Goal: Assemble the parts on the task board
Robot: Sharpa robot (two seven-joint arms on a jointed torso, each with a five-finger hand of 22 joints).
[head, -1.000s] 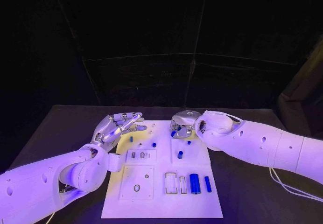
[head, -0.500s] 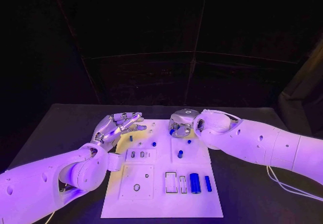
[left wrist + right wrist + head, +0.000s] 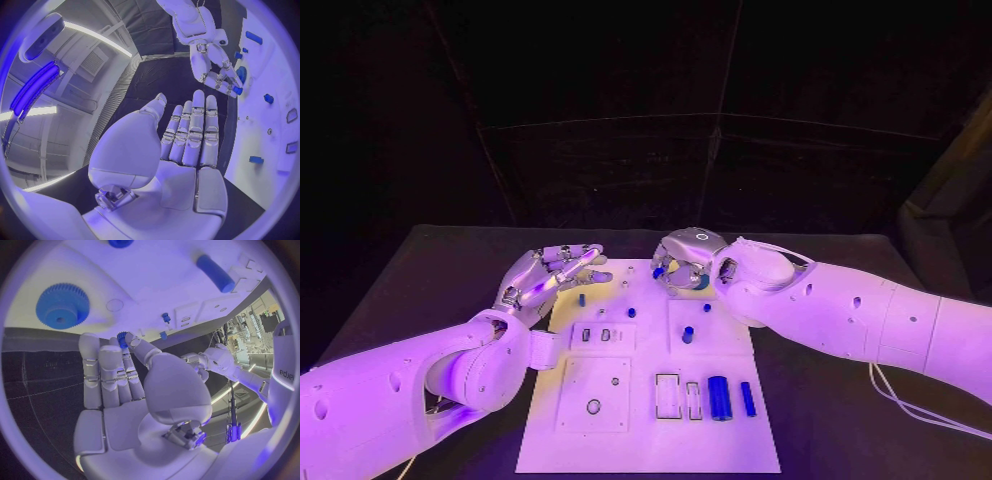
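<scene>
Nearest me on the white task board (image 3: 646, 440) lie a thick blue cylinder (image 3: 718, 397) and, just beside it, a thinner blue pin (image 3: 747, 398), both to the right of two narrow rectangular slots (image 3: 666, 394). Farther up, a short blue peg (image 3: 687, 334) sits in the board's middle, with small blue pieces (image 3: 630, 312) beyond it. My left hand (image 3: 553, 272) hovers at the board's far left edge, palm facing sideways, fingers straight and apart, holding nothing. My right hand (image 3: 682, 266) hangs over the board's far end, and there I pinch a small blue gear (image 3: 122, 336) between thumb and fingertip. A larger blue gear (image 3: 62, 305) lies flat on the board.
</scene>
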